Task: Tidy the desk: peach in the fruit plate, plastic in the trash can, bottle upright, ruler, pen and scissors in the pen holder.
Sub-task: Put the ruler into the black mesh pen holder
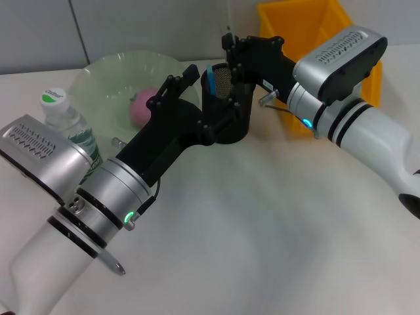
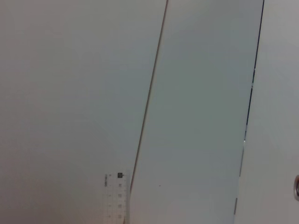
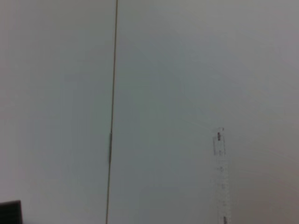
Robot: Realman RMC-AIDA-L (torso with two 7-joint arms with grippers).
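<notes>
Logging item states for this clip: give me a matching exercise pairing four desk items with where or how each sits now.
Items:
1. peach
2. water bottle
3. pen holder
4. yellow bin

Places or states:
A. behind the right arm, at the desk's far edge
B. between the two claws
C. inside the green fruit plate
D. upright, beside the plate on the robot's left

Pairs: 1-C, 2-D, 3-B, 4-A

A white tabletop [image 1: 262, 216] lies before a pale panelled wall [image 1: 131, 26] with dark seams.
</notes>
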